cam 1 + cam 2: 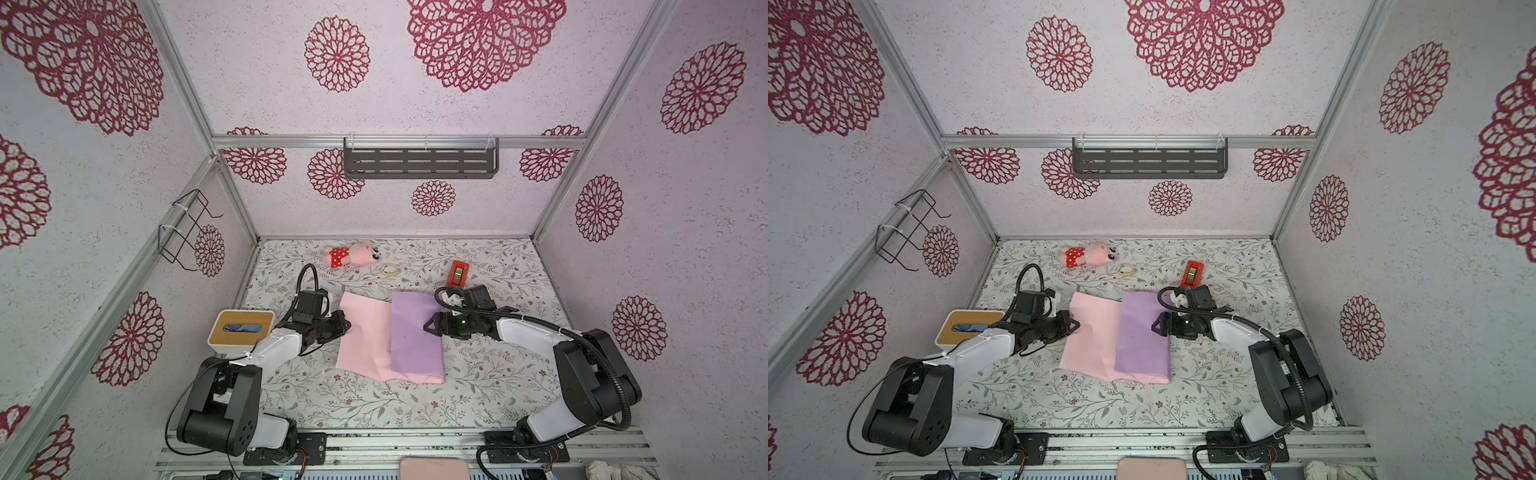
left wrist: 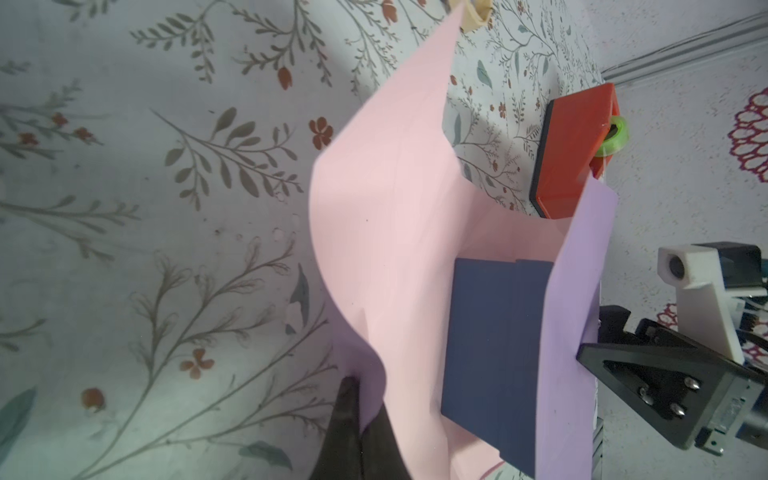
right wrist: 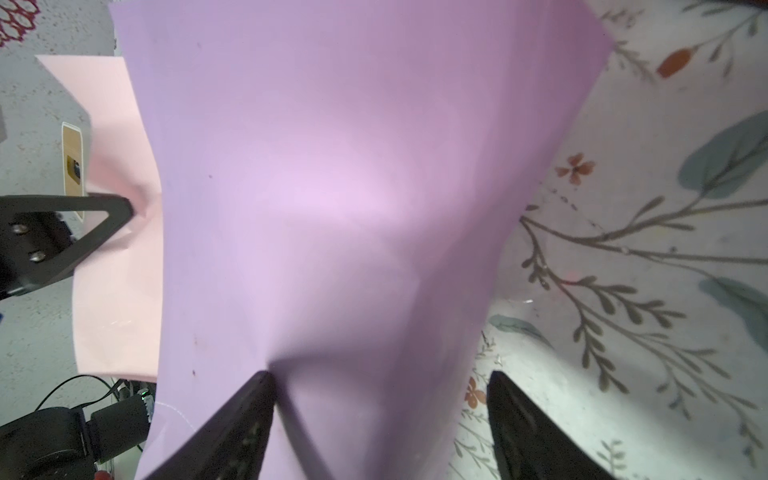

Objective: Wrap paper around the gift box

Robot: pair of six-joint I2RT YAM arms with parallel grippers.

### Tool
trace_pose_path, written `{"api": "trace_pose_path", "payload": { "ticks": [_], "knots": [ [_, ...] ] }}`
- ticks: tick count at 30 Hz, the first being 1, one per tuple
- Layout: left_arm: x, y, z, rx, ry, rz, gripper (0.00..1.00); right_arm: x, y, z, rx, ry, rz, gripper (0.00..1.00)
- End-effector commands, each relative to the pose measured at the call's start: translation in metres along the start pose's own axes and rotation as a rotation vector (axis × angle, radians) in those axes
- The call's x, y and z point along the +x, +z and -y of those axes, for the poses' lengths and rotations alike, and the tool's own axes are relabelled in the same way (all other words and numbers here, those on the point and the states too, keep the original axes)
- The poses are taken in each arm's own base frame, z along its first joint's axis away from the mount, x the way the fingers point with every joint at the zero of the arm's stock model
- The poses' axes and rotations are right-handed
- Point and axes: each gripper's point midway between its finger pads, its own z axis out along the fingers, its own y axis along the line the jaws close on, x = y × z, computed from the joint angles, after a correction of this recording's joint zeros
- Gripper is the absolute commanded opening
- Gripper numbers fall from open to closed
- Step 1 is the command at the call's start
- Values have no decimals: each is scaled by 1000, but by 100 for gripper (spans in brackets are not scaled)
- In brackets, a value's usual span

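The gift box sits hidden in both top views under the paper. The lilac flap is folded over it, and the bundle's long axis runs 12 to 6 o'clock. The loose pink half spreads from the box toward 9 o'clock. There the left gripper is pinched tight on the pink edge. At 3 o'clock the right gripper stands wide open and grips nothing, with one finger against the lilac side. The left arm is likely the one to carry the pink half over toward 3 o'clock.
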Motion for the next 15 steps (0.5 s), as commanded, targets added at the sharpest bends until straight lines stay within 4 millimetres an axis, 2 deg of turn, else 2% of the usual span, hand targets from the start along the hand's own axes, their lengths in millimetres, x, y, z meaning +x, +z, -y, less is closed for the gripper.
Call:
{"api": "trace_pose_path", "payload": {
  "ticks": [1, 6, 15],
  "knots": [
    [0, -15, 16, -73, 39, 7, 0, 35, 11, 42, 187, 56, -100, 81],
    [10, -17, 45, -136, 86, -22, 0, 35, 12, 41, 181, 51, -102, 81],
    [36, 4, 92, -242, 222, -87, 0, 34, 13, 39, 171, 50, -101, 81]
  ]
}}
